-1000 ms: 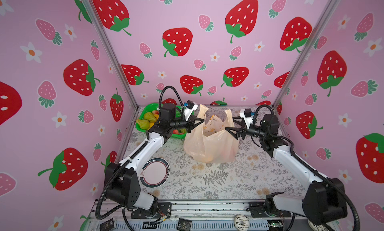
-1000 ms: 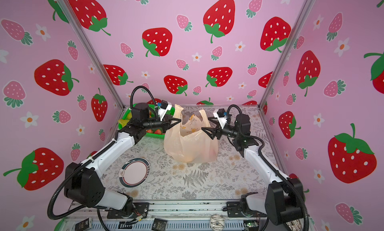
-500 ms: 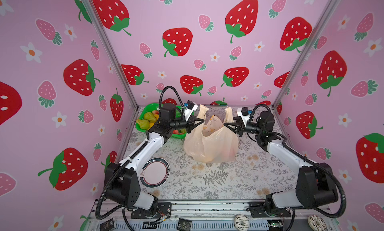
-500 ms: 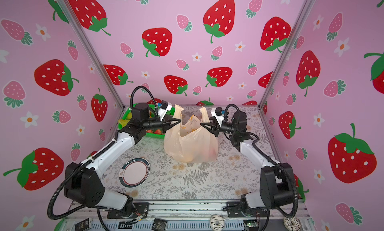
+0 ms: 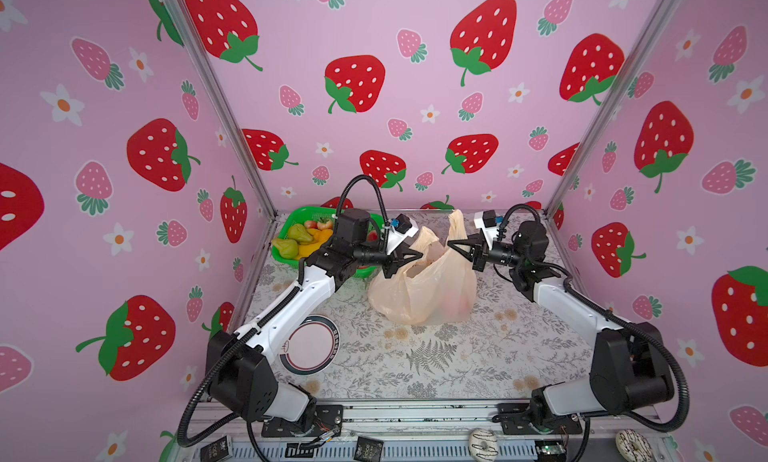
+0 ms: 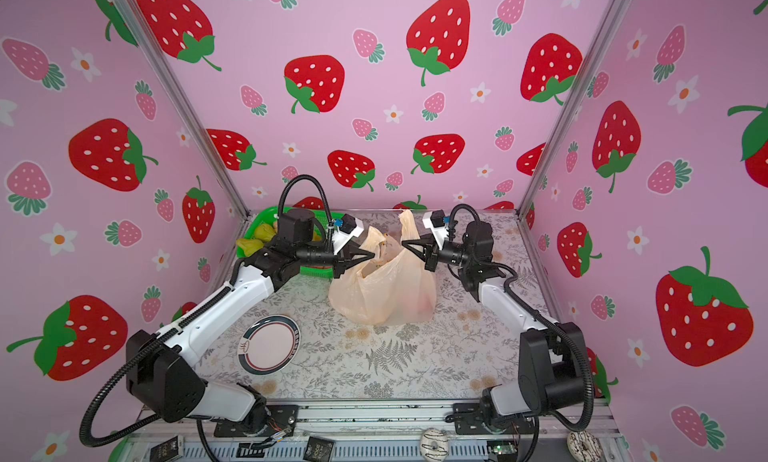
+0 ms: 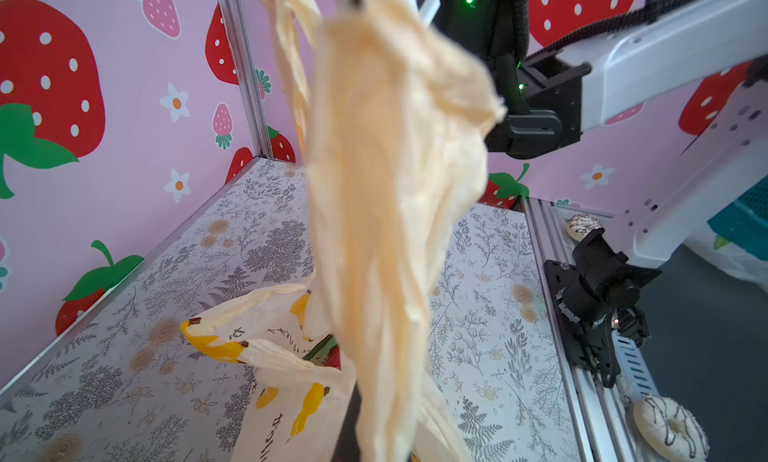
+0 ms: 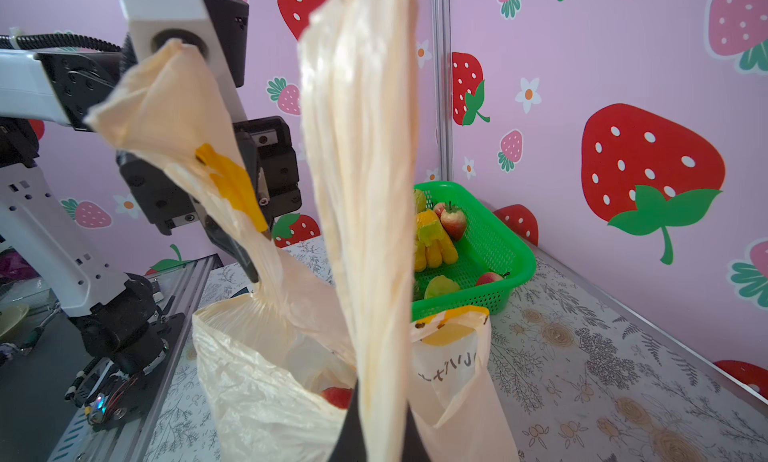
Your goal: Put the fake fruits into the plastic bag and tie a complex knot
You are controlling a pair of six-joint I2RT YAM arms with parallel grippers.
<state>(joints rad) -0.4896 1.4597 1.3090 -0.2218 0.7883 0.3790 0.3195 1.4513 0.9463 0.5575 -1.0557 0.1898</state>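
Observation:
The plastic bag point(image 5: 424, 289) point(image 6: 382, 293) stands on the table's far middle with its mouth open. My left gripper point(image 5: 417, 254) point(image 7: 374, 451) is shut on the left handle point(image 7: 374, 231). My right gripper point(image 5: 451, 244) point(image 8: 378, 439) is shut on the right handle point(image 8: 365, 189), which rises straight up. The two handles stand apart and no knot is in view. A red fake fruit point(image 8: 336, 395) shows inside the bag. More fake fruits point(image 5: 300, 232) point(image 8: 436, 243), pears, bananas and apples, lie in the basket.
The green mesh basket point(image 5: 307, 210) point(image 8: 519, 268) sits in the far left corner behind my left arm. A round plate point(image 5: 309, 345) lies at the front left. Two toy doughnuts point(image 5: 482, 443) rest on the front rail. Pink walls close three sides.
My right gripper has shut on the right handle; it was open a second ago. The left gripper has kept its hold but moved a little.

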